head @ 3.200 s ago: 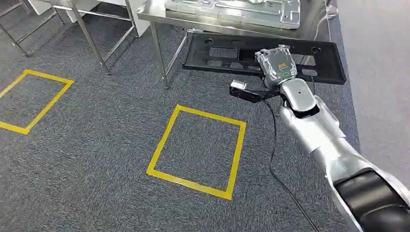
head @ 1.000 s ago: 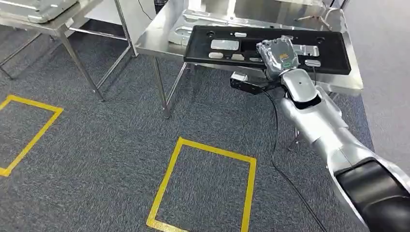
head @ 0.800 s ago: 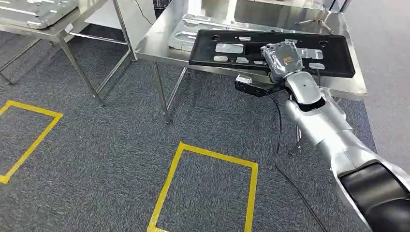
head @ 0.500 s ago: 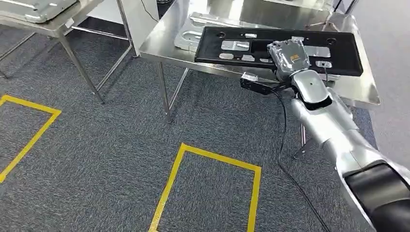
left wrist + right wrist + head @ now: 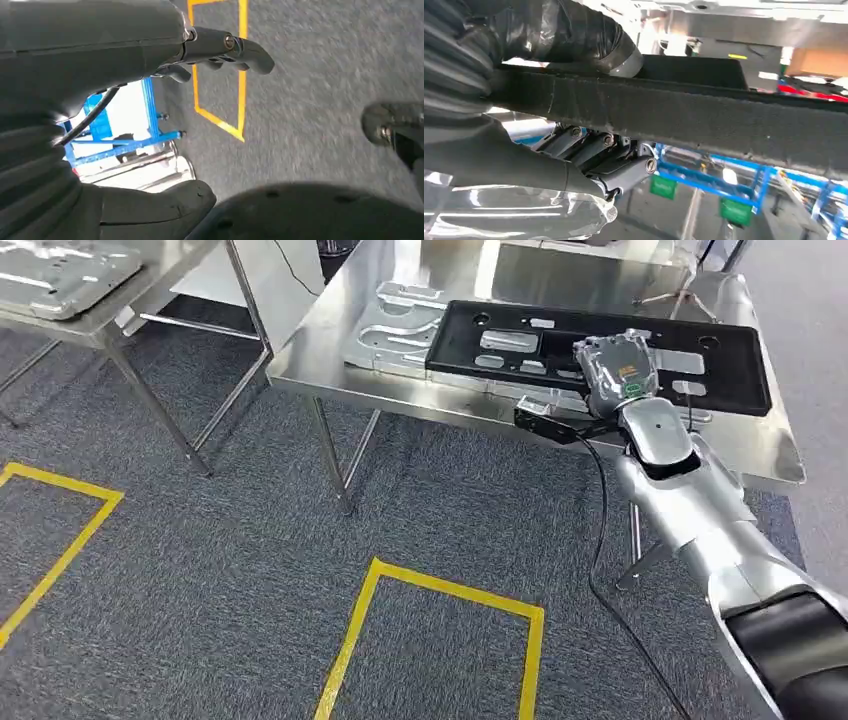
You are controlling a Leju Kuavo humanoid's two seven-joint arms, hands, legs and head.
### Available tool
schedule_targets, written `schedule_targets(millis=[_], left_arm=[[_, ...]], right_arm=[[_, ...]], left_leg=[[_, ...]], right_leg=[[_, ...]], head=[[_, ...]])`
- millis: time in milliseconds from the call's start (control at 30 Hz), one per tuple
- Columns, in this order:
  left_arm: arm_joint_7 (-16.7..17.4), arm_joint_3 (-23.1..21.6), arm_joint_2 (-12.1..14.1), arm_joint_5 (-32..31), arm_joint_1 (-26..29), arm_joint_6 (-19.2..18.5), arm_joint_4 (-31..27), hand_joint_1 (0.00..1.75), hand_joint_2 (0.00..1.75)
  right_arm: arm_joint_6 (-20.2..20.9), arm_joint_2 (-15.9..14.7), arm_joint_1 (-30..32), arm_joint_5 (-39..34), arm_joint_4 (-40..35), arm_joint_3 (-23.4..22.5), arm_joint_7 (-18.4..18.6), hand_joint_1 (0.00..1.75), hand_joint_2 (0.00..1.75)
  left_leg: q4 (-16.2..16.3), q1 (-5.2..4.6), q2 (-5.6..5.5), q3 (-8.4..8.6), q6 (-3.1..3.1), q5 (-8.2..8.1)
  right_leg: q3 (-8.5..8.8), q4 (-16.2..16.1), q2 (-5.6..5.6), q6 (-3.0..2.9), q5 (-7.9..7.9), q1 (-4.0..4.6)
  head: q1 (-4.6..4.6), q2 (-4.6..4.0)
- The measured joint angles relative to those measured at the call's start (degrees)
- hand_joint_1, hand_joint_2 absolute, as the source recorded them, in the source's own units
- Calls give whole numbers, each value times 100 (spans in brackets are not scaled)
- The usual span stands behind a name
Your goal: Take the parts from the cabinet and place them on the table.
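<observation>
A long black plastic panel [image 5: 730,350] with cut-outs hangs flat just above the steel table [image 5: 400,390], and my right hand [image 5: 618,365] grips it at its near edge. In the right wrist view the panel's dark edge [image 5: 704,120] runs across, with my thumb above it and the fingers [image 5: 594,150] curled under it. A silver stamped metal part [image 5: 395,330] lies on the table beside the panel's left end. My left hand [image 5: 125,115] hangs over the carpet, its fingers [image 5: 240,47] apart from the thumb and holding nothing.
A second steel table [image 5: 150,300] at the far left carries another silver part [image 5: 60,275]. Yellow taped squares [image 5: 440,640] mark the grey carpet. The near table's leg [image 5: 335,460] stands ahead. A black cable [image 5: 600,540] hangs from my right wrist.
The camera has moved toward the table, so the whole scene has shifted. The panel in my right hand, earlier in front of the table's edge, is now over the tabletop.
</observation>
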Motion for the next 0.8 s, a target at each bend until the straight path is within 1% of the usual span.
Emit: schedule_targets(millis=[33,67,100,133,167,200,233,267,300,333,367,400,433,467,500,533,567,600,633,667,700,733,767,800], left_arm=[[31,0,4,0,-1,0,0,0,175],[59,0,7,0,-3,0,0,0,175],[88,0,15,-2,-7,4,0,0,175],[112,0,22,-7,-6,9,0,0,175],[125,0,24,-9,-6,11,0,0,175],[133,0,33,-11,-5,11,0,0,175],[142,0,68,-18,-1,13,-2,0,175],[153,0,83,-28,-13,17,-2,0,175],[162,0,85,-31,-12,24,-2,0,175],[164,-2,85,-48,-22,26,-2,0,175],[164,-2,85,-61,-39,26,-2,0,175],[171,-2,68,-61,-50,24,-2,0,175],[175,-2,70,-61,-59,24,-4,0,175],[184,-2,94,-61,-69,35,-11,0,175],[197,-2,94,-61,-91,28,-11,0,175],[208,-2,94,-59,-102,26,-11,0,175],[228,-2,94,-59,-100,24,-11,0,175],[256,-2,96,-59,-98,20,-11,0,175],[271,-2,96,-61,-94,13,-11,0,175],[289,-2,96,-61,-97,11,-11,0,175],[295,-2,96,-63,-105,9,-11,0,175],[295,-2,101,-68,-98,9,-11,0,175],[295,-2,109,-70,-121,9,-11,0,175],[297,-2,109,-77,-146,9,-11,0,175]], right_arm=[[20,13,9,0,0,0,-33,175,175],[33,31,16,4,0,0,-61,175,175],[37,48,16,7,4,0,-79,175,175],[37,81,14,20,13,0,-101,175,175],[40,112,11,33,24,0,-105,175,175],[42,155,12,44,35,0,-112,175,175],[44,181,23,46,59,0,-114,175,175],[44,242,19,59,111,2,-123,175,175],[42,256,6,61,137,2,-142,175,175],[35,282,7,68,155,2,-153,175,175],[31,304,-13,76,166,2,-164,175,175],[29,313,-41,79,170,2,-164,175,175],[24,324,-54,79,175,2,-164,175,175],[18,334,-101,81,181,2,-168,175,175],[18,359,-151,85,203,2,-171,175,175],[16,413,-179,101,241,2,-171,175,175],[13,497,-178,111,304,4,-168,175,175],[5,584,-160,140,383,15,-164,175,175],[-2,652,-137,168,437,29,-162,175,175],[-11,738,-125,186,481,52,-162,175,175],[-26,806,-122,201,516,72,-157,175,175],[-59,865,-114,205,565,107,-153,175,175],[-92,913,-128,208,631,140,-144,175,175],[-87,993,-143,210,649,155,-144,175,175]], left_leg=[[298,-10,0,-272,-8,-216],[409,-17,0,-457,-7,-367],[315,-26,1,-549,9,-364],[58,-57,2,-543,52,-200],[-328,-85,0,-487,127,131],[-853,-155,3,-408,261,686],[-1224,-242,-2,-397,366,1176],[-1208,-245,-34,-373,367,1009],[-1242,-240,-30,-305,361,1067],[-1277,-237,-23,-278,379,1077],[-1301,-243,-25,-230,410,1047],[-1371,-166,-23,-129,411,1057],[-1433,-163,-34,-40,414,1040],[-1475,-151,-33,24,418,1013],[-1486,-134,-33,74,424,983],[-1488,-112,-37,112,399,934],[-1488,-88,-35,167,365,878],[-1486,-52,-31,246,327,812],[-1483,-19,-30,332,293,744],[-1481,10,-30,419,257,680],[-1477,37,-26,504,214,610],[-1482,38,-31,496,159,544],[-1449,51,-42,564,100,501],[-1465,40,-50,547,41,467]], right_leg=[[58,0,12,-11,-61,15],[123,0,30,-18,-119,31],[203,0,47,-24,-181,51],[292,0,57,-27,-244,72],[380,0,61,-29,-308,99],[477,-1,61,-27,-386,129],[524,3,61,-21,-445,131],[561,0,78,16,-500,152],[578,-2,71,34,-557,151],[595,55,65,49,-533,148],[612,66,69,64,-529,149],[594,123,69,79,-593,140],[578,243,36,125,-559,140],[446,469,22,178,-603,101],[185,830,22,239,-739,42],[-75,1157,19,304,-878,-7],[-301,1387,13,344,-992,-49],[-443,1419,3,371,-954,-94],[-459,1225,-5,422,-742,-142],[-398,870,-19,473,-424,-187],[-298,434,-36,524,-32,-230],[-253,36,-64,544,373,-272],[-259,-5,-69,515,149,-192],[-254,44,-58,398,182,-156]], head=[[0,0],[0,0],[0,0],[0,2],[0,0],[0,0],[2,0],[0,0],[4,0],[-4,0],[-2,0],[-4,0],[-2,0],[2,0],[0,0],[-2,0],[0,0],[0,0],[0,0],[0,0],[0,0],[2,0],[-2,0],[9,0]])
